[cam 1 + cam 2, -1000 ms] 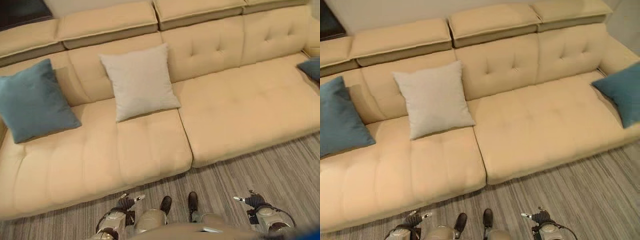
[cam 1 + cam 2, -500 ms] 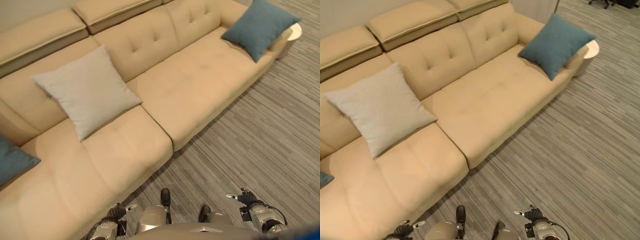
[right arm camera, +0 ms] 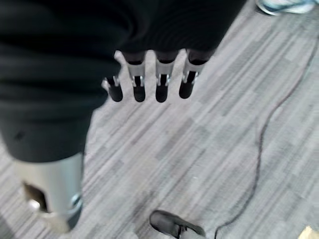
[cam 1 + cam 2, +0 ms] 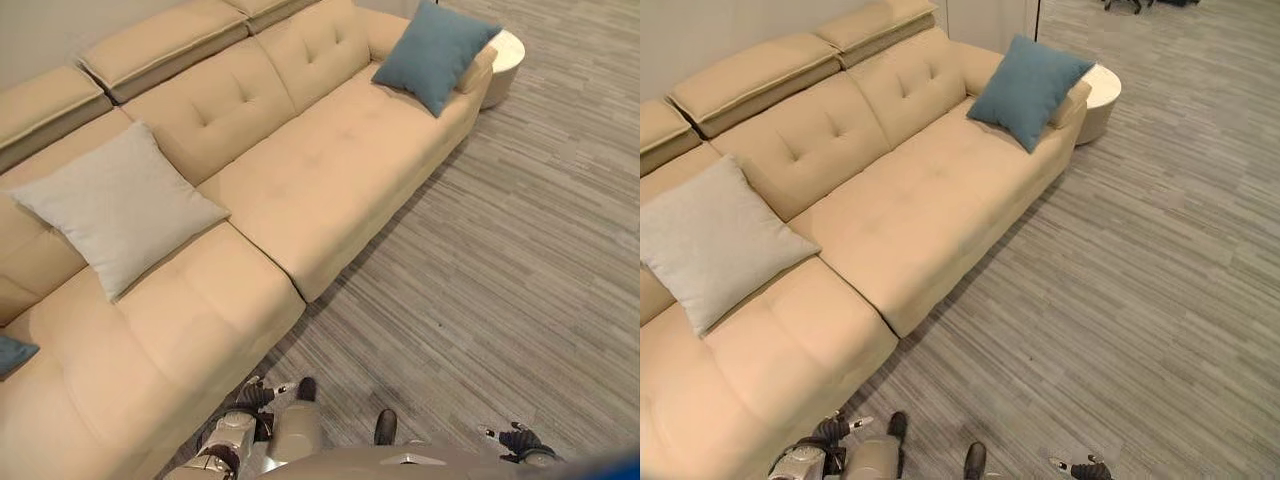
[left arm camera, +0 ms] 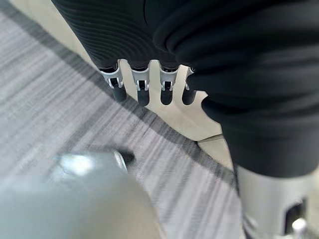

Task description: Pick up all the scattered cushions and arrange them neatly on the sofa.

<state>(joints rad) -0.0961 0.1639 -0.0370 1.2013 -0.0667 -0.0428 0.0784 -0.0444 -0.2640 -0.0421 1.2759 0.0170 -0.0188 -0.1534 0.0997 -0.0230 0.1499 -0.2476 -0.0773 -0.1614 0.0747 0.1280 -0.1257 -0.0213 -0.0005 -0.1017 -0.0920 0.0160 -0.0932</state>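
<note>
Cushions are what you are after, and three of them show on the long beige tufted sofa point(image 4: 330, 170): a square teal fabric cushion point(image 4: 432, 52) propped against the far armrest, a square pale grey cushion point(image 4: 115, 205) leaning on the backrest near the other end, and the corner of a second teal cushion point(image 4: 14, 352) at the left edge of the head view. None lies on the grey striped carpet floor point(image 4: 500, 260) that you can see, so judge the step in hand as a search for stragglers.

Your left hand point(image 5: 149, 92) hangs low beside the sofa front with its fingers straight and empty. Your right hand point(image 3: 149, 89) hangs over the carpet, fingers likewise straight, holding nothing. Your own foot point(image 3: 175, 225) shows on the floor near it, and a person's shoe point(image 3: 281, 6) further off.

To do this well, sweep the head camera over the carpet past the small round white side table point(image 4: 503, 62) before you commit to a walk. Keep both hands relaxed and clear of the sofa edge while you turn. If you find nothing on the floor, consider squaring the far teal cushion, which sits tilted across the armrest.
</note>
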